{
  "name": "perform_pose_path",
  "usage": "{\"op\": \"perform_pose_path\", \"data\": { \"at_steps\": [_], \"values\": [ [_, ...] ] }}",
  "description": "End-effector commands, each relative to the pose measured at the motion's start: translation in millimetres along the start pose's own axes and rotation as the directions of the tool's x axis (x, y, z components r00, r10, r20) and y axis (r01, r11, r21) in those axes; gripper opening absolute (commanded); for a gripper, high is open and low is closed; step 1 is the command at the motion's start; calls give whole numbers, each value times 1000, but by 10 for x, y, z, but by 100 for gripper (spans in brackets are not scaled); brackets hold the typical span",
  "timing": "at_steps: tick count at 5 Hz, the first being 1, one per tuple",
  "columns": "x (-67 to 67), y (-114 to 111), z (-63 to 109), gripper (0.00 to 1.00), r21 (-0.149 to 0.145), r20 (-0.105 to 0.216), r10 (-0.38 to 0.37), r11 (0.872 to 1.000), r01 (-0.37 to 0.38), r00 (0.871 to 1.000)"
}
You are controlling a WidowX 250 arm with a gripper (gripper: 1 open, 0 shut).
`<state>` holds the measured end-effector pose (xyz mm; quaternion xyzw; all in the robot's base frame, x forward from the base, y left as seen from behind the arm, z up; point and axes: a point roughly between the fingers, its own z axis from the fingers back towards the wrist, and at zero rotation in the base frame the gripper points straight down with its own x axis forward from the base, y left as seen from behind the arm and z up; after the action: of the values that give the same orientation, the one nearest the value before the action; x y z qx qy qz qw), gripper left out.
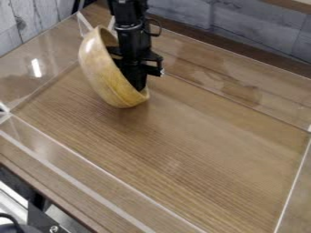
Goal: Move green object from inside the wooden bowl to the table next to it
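While the brown wood-grain table with its clear acrylic rim wall fills most of the view, the round light-tan wooden bowl sits near the far left corner, tipped steeply onto its side so that its rounded underside faces the camera and its rim leans against the arm. Reaching straight down at that rim, the black gripper has its jaws drawn tightly together, pressed to the bowl's edge. Hidden by the tilted bowl, the green object cannot be seen.
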<state>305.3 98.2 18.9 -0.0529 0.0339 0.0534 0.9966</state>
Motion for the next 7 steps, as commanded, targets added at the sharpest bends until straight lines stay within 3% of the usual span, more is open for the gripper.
{"op": "perform_pose_path", "data": {
  "at_steps": [1,3,4,6,7],
  "values": [
    [-194,-9,-284,0,-22,-82,64,998,-66,995],
    [-224,-150,-175,0,-25,-72,150,988,-152,986],
    [-259,-241,-151,0,-6,-74,177,984,-178,981],
    [-459,-254,-116,0,39,-88,168,985,-165,982],
    [-509,-391,-113,0,60,-95,189,981,-184,977]
  ]
}}
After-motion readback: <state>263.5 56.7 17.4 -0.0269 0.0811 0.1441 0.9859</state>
